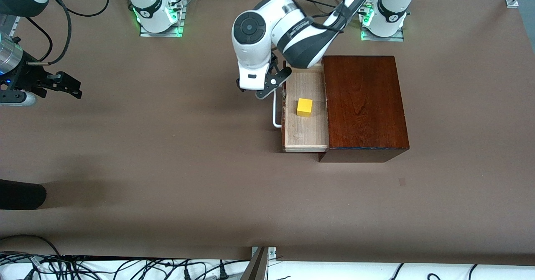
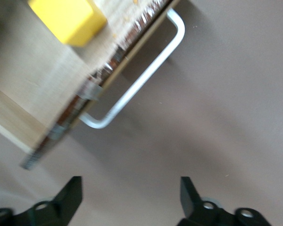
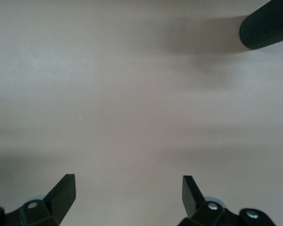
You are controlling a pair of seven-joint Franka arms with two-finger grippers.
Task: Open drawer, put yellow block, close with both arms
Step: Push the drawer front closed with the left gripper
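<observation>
Front view: the drawer (image 1: pixel 305 117) stands pulled out of the mahogany box (image 1: pixel 363 104), toward the right arm's end of the tabletop (image 1: pixel 167 154).
Drawer handle: the white bar handle (image 1: pixel 276 113) stands off the drawer's dark front; in the left wrist view it shows as a pale U-shaped bar (image 2: pixel 141 80), free of any contact.
Yellow block: the yellow block (image 1: pixel 304 107) rests on the pale wooden floor of the drawer, about midway along it and apart from the tray walls; the left wrist view shows it (image 2: pixel 68 19) at the frame's edge.
Left gripper: the left gripper (image 1: pixel 267 85) hangs over the tabletop just in front of the drawer, near the handle's end closer to the robot bases. Its fingers (image 2: pixel 68 195) stand wide apart with nothing between them.
Right gripper: the right gripper (image 1: pixel 69 85) waits over bare tabletop at the right arm's end, well apart from the drawer. Its fingers (image 3: pixel 63 190) are spread wide and hold nothing.
Other item: a black cylindrical object (image 1: pixel 21 196) lies at the tabletop's edge below the right gripper.
</observation>
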